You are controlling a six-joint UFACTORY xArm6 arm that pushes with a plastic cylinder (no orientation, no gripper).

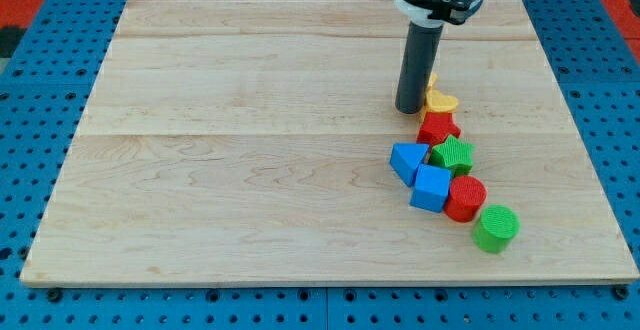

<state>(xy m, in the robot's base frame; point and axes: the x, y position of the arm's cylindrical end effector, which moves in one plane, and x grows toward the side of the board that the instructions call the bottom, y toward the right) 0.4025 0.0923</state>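
A pale wooden board (250,160) fills most of the frame, its grain running side to side. It lies on a blue perforated base (30,170) that shows at every edge, with red patches in the upper corners.

The arm comes in from the top edge, right of centre, as a grey collar with a straight dark rod (416,65) below it. There is no gripper here, so nothing opens, closes or holds anything. The rod stands upright and my tip (408,109) rests on the board in the upper right part of the frame. It sits just to the left of the yellow block (441,100), whose rounded lobes suggest a heart. The rod hides part of that block, so I cannot tell whether they touch.

From there the blocks run in a tight diagonal chain toward the lower right, each pressed against the next:
- a red block (437,128) of unclear shape, directly below the yellow one;
- a green star (452,155);
- a blue triangular block (405,160) to the star's left;
- a blue cube (431,187) below it;
- a red cylinder (466,197) at the cube's right.

A green cylinder (495,227) ends the line, nearest the lower right corner.
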